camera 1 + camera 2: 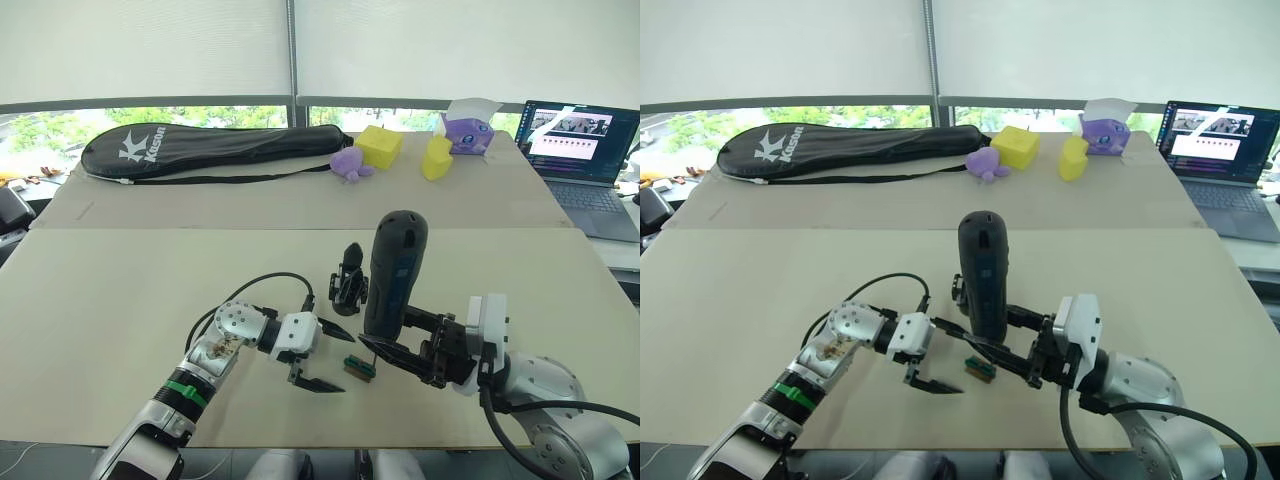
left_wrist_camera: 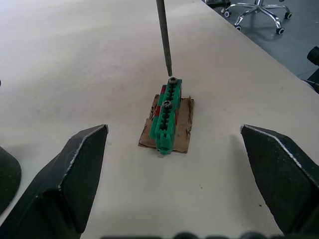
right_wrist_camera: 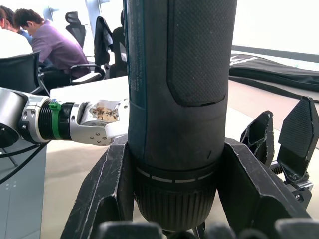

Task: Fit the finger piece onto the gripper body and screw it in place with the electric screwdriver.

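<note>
1. Your right gripper (image 1: 385, 352), lower centre of the head view, is clamped on the screwdriver (image 1: 394, 270), which stands upright.
2. In the left wrist view its bit (image 2: 164, 35) tip sits just above the far screw on the green block (image 2: 168, 115).
3. Your left gripper (image 1: 328, 358), lower left of centre, is spread wide and empty, with the block between its fingers.
4. The gripper body (image 1: 349, 281) stands mid-frame, just behind the screwdriver.

Dark grey electric screwdriver (image 1: 393, 270) with a cross-hatched grip; black gripper body (image 1: 348, 280); green block (image 2: 167, 114) on brown card; beige tabletop (image 1: 120, 300); yellow blocks (image 1: 380, 146), purple toy (image 1: 350, 165), black racket bag (image 1: 200, 148) lettered white.
</note>
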You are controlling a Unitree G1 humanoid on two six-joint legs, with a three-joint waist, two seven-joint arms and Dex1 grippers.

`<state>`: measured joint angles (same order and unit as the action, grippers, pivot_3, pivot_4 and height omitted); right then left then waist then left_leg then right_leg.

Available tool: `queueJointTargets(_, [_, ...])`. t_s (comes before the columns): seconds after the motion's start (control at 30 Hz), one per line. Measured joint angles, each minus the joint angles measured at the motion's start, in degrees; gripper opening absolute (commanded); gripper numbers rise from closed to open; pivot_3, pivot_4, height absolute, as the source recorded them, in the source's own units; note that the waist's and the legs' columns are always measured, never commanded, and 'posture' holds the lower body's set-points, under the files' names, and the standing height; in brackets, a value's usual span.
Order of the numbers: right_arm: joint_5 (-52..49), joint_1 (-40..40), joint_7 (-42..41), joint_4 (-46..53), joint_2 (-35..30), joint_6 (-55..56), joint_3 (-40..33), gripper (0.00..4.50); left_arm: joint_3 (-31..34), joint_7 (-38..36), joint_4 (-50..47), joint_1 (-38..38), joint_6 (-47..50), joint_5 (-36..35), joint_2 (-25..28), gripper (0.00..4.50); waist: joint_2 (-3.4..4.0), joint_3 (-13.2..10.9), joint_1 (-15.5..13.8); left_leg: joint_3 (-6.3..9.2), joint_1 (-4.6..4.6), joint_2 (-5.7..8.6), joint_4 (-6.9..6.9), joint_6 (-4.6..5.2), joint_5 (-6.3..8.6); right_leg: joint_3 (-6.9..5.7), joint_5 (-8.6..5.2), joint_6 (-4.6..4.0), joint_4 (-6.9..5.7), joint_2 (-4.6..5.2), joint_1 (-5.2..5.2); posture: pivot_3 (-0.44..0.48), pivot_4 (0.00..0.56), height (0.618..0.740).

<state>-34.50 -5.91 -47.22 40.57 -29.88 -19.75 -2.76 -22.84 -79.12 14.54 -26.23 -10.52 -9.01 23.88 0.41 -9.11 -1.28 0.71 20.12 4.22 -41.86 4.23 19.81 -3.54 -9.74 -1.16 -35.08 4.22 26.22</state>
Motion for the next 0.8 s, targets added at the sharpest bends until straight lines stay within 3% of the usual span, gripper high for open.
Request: queueJointTargets(0.8, [0.0,-0.3,0.7,-0.2,0.0,0.0,0.3,1.92,0.0,0.1,-0.2,-0.8,1.1,0.0,0.0,4.5,0.0,0.0,0.0,0.0,0.0,0.0,0.0,0.0,0.0,0.0,0.0,0.0,0.0,0.0,0.0,0.0,0.15,0.74])
